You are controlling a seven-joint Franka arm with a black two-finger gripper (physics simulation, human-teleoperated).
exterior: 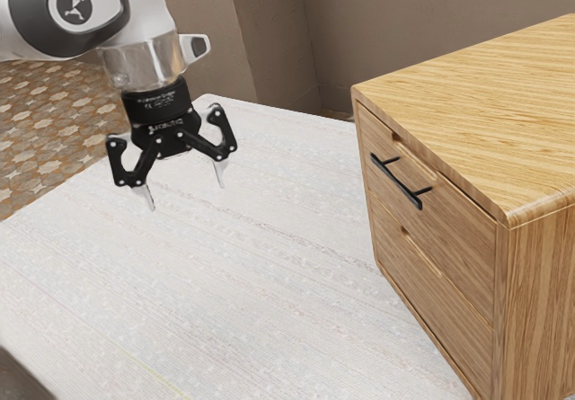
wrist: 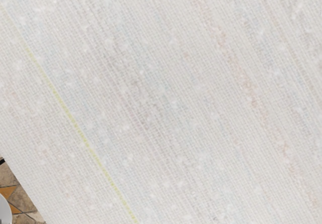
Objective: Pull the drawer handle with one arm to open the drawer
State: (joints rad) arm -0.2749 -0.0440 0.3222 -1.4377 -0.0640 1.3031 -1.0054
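A light wooden cabinet (exterior: 485, 121) stands at the exterior view's right on the pale woven surface (exterior: 243, 274). Its upper drawer (exterior: 422, 198) carries a black bar handle (exterior: 396, 181) on the front face, and the front sits flush with the cabinet. My black gripper (exterior: 184, 186) hangs open over the surface well to the exterior view's left of the handle, fingers pointing down and holding nothing. The wrist view looks straight down on the woven cloth (wrist: 171, 98) beneath my hand.
A lower drawer front (exterior: 431, 301) sits under the upper one. Patterned floor tiles (exterior: 40, 121) lie beyond the surface's edge at the exterior view's left, and a tile corner (wrist: 15, 199) peeks past the cloth edge in the wrist view. A brown wall (exterior: 359, 22) rises behind.
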